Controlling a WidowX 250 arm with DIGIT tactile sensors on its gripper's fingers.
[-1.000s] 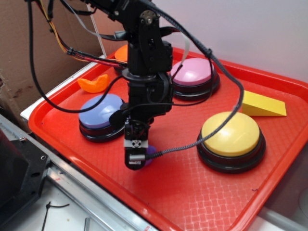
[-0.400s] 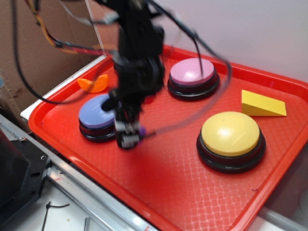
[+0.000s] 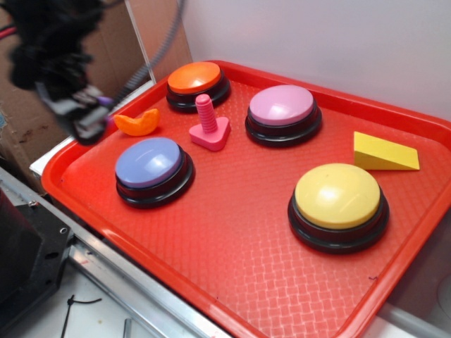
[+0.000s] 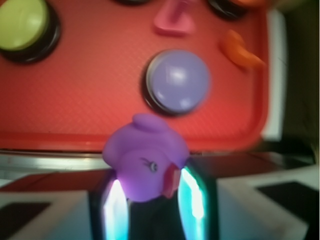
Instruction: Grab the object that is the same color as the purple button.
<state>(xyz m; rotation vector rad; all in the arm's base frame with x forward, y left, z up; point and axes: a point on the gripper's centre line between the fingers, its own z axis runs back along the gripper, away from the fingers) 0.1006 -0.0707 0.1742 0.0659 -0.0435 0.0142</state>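
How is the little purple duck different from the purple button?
The purple duck is held up in the end effector, off the tray; the purple button sits on the red tray. The duck has a head, eye and red beak; the button is a smooth dome on a black base. Both are purple, the button bluer.

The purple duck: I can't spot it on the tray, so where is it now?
The duck is clamped in the gripper, bottom centre of the wrist view, raised off the tray past its edge near the purple button.
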